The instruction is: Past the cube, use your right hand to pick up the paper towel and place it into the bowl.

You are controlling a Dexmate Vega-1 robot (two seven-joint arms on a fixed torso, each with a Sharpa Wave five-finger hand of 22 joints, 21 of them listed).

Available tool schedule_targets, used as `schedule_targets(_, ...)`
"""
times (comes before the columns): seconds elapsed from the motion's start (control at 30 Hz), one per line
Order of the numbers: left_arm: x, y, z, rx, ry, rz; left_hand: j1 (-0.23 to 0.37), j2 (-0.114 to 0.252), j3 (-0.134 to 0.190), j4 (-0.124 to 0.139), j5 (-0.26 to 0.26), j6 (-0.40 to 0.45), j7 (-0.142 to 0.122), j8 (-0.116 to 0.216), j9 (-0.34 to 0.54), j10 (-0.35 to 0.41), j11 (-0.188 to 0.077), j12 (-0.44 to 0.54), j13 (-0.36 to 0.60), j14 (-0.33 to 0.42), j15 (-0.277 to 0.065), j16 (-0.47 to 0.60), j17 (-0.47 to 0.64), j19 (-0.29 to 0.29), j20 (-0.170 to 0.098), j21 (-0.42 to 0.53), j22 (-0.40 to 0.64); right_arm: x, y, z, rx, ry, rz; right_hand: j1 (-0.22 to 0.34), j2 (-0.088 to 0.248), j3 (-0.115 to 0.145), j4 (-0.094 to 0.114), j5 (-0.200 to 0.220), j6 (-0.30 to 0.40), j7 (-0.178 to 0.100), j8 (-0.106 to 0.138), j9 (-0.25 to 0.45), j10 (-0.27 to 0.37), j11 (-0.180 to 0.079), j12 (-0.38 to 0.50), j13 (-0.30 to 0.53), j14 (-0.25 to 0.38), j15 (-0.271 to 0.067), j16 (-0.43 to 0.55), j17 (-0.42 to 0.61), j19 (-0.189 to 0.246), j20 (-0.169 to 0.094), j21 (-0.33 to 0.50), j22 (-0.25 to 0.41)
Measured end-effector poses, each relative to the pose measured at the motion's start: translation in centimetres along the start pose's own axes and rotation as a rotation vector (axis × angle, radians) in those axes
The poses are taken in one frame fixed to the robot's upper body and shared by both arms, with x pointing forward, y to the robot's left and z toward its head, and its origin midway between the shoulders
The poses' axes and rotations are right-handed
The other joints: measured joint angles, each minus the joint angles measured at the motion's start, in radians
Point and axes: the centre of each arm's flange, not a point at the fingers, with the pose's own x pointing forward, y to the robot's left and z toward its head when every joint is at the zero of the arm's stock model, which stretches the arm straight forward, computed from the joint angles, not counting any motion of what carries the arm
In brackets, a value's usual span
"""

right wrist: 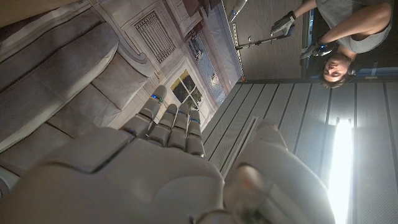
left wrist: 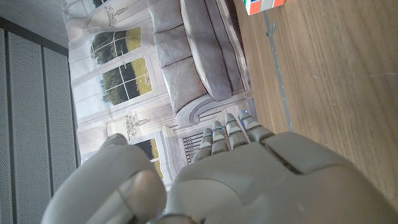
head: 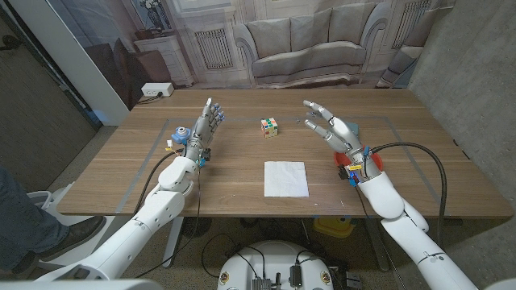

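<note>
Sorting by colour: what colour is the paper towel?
White; the paper towel shows best in the head view.

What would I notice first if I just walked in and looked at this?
Probably the two robot hands held open over the wooden table, the left hand on one side and the right hand on the other. Between them sits a colourful cube, and nearer the robot lies a white paper towel.

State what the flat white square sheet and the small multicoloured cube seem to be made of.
White square sheet: likely soft matte paper towel; it lies thin and limp on the brown wooden table. Multicoloured cube: probably hard glossy plastic, judging by crisp coloured tiles.
</note>
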Motion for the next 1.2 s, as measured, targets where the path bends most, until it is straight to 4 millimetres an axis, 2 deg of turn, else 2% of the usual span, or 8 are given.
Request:
schedule_targets(0.2,0.1,0.0,-0.3,-0.003,0.005,-0.001,-0.003,0.003,0.000,0.000,0.000,0.000,0.000,0.000,0.000,0.000,0.000,0.000,0.000,0.000,0.000,0.000,0.000,0.000,0.000,0.000,0.000,0.1,0.3,0.2,-0.060,0.003,0.011,0.004,0.004,0.000,0.000,0.002,0.000,0.000,0.000,0.000,0.000,0.000,0.000,0.000,0.000,0.000,0.000,0.000,0.000,0.000,-0.003,0.000)
schedule_targets(0.27,0.1,0.1,-0.4,-0.004,0.006,-0.001,-0.003,0.003,0.000,0.000,0.000,0.000,0.000,0.000,0.000,0.000,0.000,0.000,0.000,0.002,-0.002,0.000,0.000,0.004,0.004,0.000,0.000,0.2,0.4,0.3,-0.067,0.001,0.014,0.008,0.008,-0.001,-0.008,0.002,0.000,0.000,0.000,0.004,0.005,-0.005,0.000,0.000,0.000,0.000,0.000,0.000,0.000,0.000,-0.006,0.000)
schedule_targets(0.77,0.2,0.3,-0.8,-0.013,0.015,0.000,-0.003,0.003,-0.005,-0.001,0.000,0.002,-0.002,0.000,0.000,0.000,0.000,0.000,0.000,0.005,-0.005,0.000,0.002,0.004,0.004,0.000,0.000,0.6,1.5,0.5,-0.165,0.008,0.063,0.017,0.006,0.003,-0.012,0.007,0.007,-0.007,0.000,0.005,0.009,-0.002,0.000,0.000,0.000,0.000,-0.004,0.000,0.005,0.005,-0.013,0.000)
schedule_targets(0.87,0.2,0.3,-0.9,-0.015,0.017,0.001,-0.002,0.003,-0.005,0.000,0.000,0.002,-0.002,0.000,0.000,0.004,-0.004,0.000,0.000,0.005,-0.005,0.000,0.002,0.004,0.004,0.000,0.000,0.6,1.7,0.4,-0.189,0.013,0.070,0.025,-0.002,0.000,-0.015,0.007,0.007,-0.007,0.000,0.005,0.009,-0.002,0.000,0.000,0.000,0.000,-0.004,0.000,0.011,0.000,-0.013,0.000)
schedule_targets(1.2,0.2,0.4,-1.0,-0.017,0.019,0.002,0.000,0.005,-0.005,0.000,0.000,0.002,-0.002,0.000,0.000,0.005,-0.006,0.000,0.000,0.011,0.000,0.000,0.002,0.004,0.004,0.000,0.000,0.6,2.2,0.6,-0.244,0.010,0.095,0.029,0.003,0.003,-0.020,0.014,0.009,-0.009,0.000,0.005,0.014,-0.007,0.000,0.000,0.004,0.004,-0.004,0.000,0.011,0.000,-0.019,0.000)
